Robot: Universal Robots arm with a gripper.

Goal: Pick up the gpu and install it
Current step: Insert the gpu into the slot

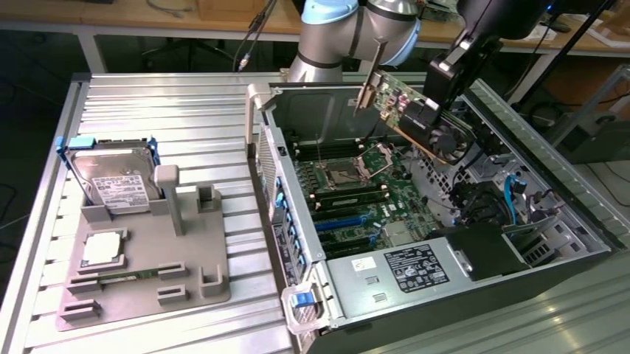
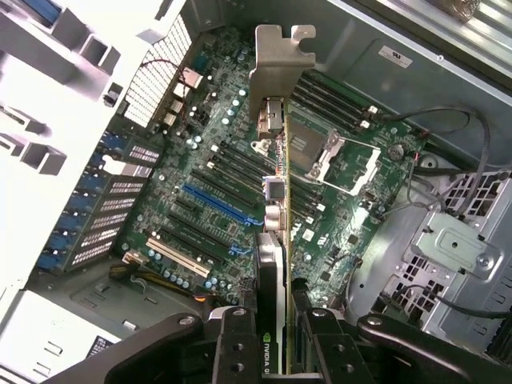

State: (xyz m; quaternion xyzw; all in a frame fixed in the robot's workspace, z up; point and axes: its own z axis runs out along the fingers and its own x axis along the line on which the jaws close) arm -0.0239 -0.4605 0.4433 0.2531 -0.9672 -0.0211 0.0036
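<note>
In the exterior view, I am pinching the gpu [image 1: 399, 110] in my gripper [image 1: 436, 112], holding it tilted in the air above the open computer case [image 1: 315, 110]. In the wrist view, my fingers [image 2: 232, 348] are clamping the gpu edge-on, its metal bracket [image 2: 280, 64] hanging over the motherboard [image 2: 200, 184].

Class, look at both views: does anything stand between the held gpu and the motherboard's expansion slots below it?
Nothing visible does. The gripper holds the gpu in open air above the open case; in the wrist view the space down to the slots of the motherboard shows no cable or part crossing it.
</note>
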